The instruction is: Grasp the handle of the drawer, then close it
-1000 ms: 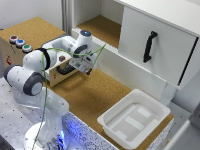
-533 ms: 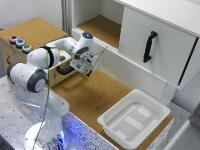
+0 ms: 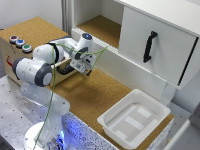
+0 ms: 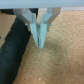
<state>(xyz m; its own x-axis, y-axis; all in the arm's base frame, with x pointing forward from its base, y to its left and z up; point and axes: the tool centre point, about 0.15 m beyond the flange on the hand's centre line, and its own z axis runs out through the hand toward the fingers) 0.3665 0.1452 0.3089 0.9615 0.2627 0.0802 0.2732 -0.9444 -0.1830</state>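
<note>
A: Exterior view first — where is the small shallow tan wooden drawer (image 3: 66, 70) seen to stand?

B: It is seen pulled well out from the tan wooden box with coloured buttons (image 3: 20, 44), at the exterior view's left, its front facing the cork-covered table top (image 3: 95, 95). The short black bar handle (image 3: 65, 69) is made out on that front, partly hidden by the arm.

A: And the robot's gripper (image 3: 84, 70)?

B: It is held just beside the handle. In the wrist view the pale fingers (image 4: 43, 31) are shown pressed together at their tips over bare cork, with nothing between them — the handle is not enclosed.

A: So what is judged done?

B: Only the approach, probably; the blur makes contact hard to rule out. The grasp and the push shut are judged left to do.
</note>
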